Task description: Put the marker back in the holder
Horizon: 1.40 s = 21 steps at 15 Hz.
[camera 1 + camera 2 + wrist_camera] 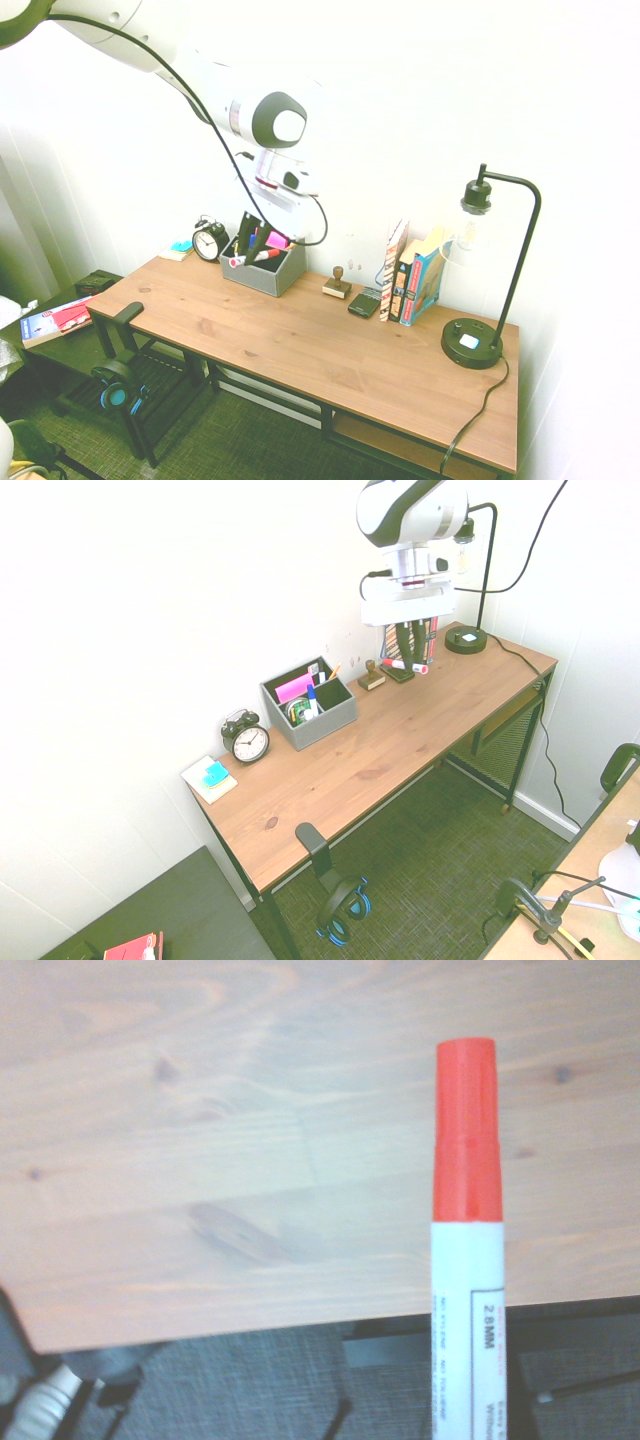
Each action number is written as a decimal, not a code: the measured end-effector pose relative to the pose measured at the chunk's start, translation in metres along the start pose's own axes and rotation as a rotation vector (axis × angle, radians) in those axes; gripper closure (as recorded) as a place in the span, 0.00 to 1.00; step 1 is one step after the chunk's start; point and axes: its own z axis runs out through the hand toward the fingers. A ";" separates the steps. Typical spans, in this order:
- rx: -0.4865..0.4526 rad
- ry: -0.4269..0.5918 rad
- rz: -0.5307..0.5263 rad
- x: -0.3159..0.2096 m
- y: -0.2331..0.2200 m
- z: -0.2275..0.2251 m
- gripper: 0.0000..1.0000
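Observation:
My gripper [408, 658] hangs well above the wooden desk [420, 730] and is shut on the marker [404, 665], a white barrel with red ends held roughly level. In the first exterior view the gripper [254, 250] and marker [253, 258] overlap the holder's front. The grey holder [312, 720] stands at the back of the desk, left of the gripper in the second exterior view, with a pink block and pens inside. In the first exterior view its slanted front [262, 276] shows. The wrist view has the marker [467, 1260] over the desk's front edge.
A black alarm clock [246, 740] and sticky notes [210, 778] sit beside the holder. A wooden stamp [337, 285], a dark phone [364, 302], upright books [410, 275] and a black desk lamp [472, 342] line the back. Headphones [118, 388] hang off one end.

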 end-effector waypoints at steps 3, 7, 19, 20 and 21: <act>0.021 -0.087 0.174 -0.008 -0.036 0.026 1.00; 0.090 -0.179 0.294 0.004 -0.073 0.037 1.00; 0.216 -0.339 0.390 0.070 -0.114 0.079 0.00; 0.219 -0.346 0.390 0.078 -0.110 0.081 0.00; 0.221 -0.351 0.391 0.086 -0.106 0.083 0.00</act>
